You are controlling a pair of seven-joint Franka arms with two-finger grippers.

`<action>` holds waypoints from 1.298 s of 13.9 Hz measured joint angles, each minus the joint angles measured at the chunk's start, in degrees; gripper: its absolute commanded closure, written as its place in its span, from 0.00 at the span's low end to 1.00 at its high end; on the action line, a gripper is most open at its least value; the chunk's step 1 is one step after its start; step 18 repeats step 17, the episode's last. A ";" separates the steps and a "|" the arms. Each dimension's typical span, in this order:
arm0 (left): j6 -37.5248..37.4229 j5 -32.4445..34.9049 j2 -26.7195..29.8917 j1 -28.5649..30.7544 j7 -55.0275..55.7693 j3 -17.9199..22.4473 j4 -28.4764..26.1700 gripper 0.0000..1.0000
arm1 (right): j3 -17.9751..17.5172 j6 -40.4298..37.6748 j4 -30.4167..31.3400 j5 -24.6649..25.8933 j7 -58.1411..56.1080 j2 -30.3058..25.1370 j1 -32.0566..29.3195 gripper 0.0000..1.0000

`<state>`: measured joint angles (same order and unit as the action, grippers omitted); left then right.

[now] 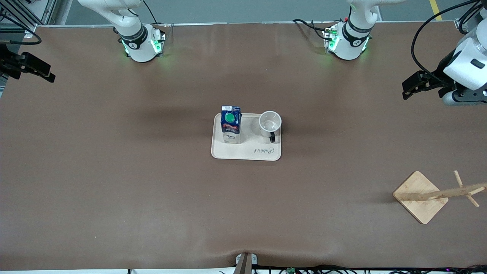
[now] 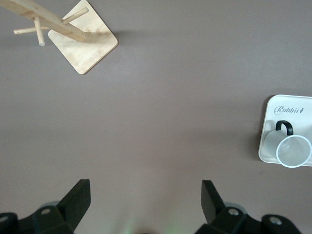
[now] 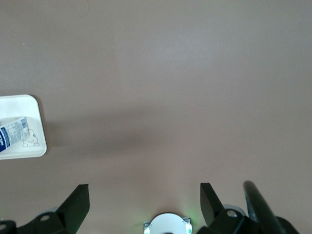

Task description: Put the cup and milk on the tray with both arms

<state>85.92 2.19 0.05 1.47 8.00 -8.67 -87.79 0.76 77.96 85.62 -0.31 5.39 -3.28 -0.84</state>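
The cream tray (image 1: 246,151) lies in the middle of the table. The blue milk carton (image 1: 231,123) with a green cap stands upright on it, at the right arm's end. The white cup (image 1: 270,122) stands upright on it at the left arm's end, black handle toward the front camera. My left gripper (image 1: 410,89) is open and empty, up over the table's left-arm end; its view (image 2: 145,195) shows the cup (image 2: 293,149) on the tray (image 2: 287,110). My right gripper (image 1: 45,74) is open and empty over the right-arm end; its view (image 3: 145,197) shows the tray's corner (image 3: 27,105) and the milk (image 3: 10,132).
A wooden rack with a diamond-shaped base (image 1: 420,196) stands near the front camera at the left arm's end; it also shows in the left wrist view (image 2: 84,48). The two arm bases (image 1: 142,45) (image 1: 346,43) glow green along the table's robot edge.
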 measured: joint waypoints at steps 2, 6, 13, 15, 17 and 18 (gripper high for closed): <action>0.01 0.00 0.13 -0.01 -0.04 -0.01 0.22 0.00 | 0.18 0.74 0.01 0.00 -0.02 0.19 -1.36 0.00; -0.06 0.00 0.48 0.00 -0.10 -0.01 1.02 0.00 | 0.40 1.36 0.01 0.00 -0.59 0.83 -3.08 0.00; -1.07 -0.05 0.63 -0.04 -0.13 -0.09 1.58 0.00 | -0.20 2.48 0.01 0.15 -0.60 0.85 -3.08 0.00; -1.11 -0.06 0.63 -0.04 -0.13 -0.09 1.62 0.00 | -0.20 2.56 0.01 0.16 -0.60 0.85 -3.08 0.00; -1.16 -0.06 0.63 -0.04 -0.13 -0.09 1.62 0.00 | -0.20 2.59 0.01 0.17 -0.60 0.85 -3.08 0.00; -1.16 -0.06 0.63 -0.04 -0.13 -0.09 1.62 0.00 | -0.20 2.59 0.01 0.17 -0.60 0.85 -3.08 0.00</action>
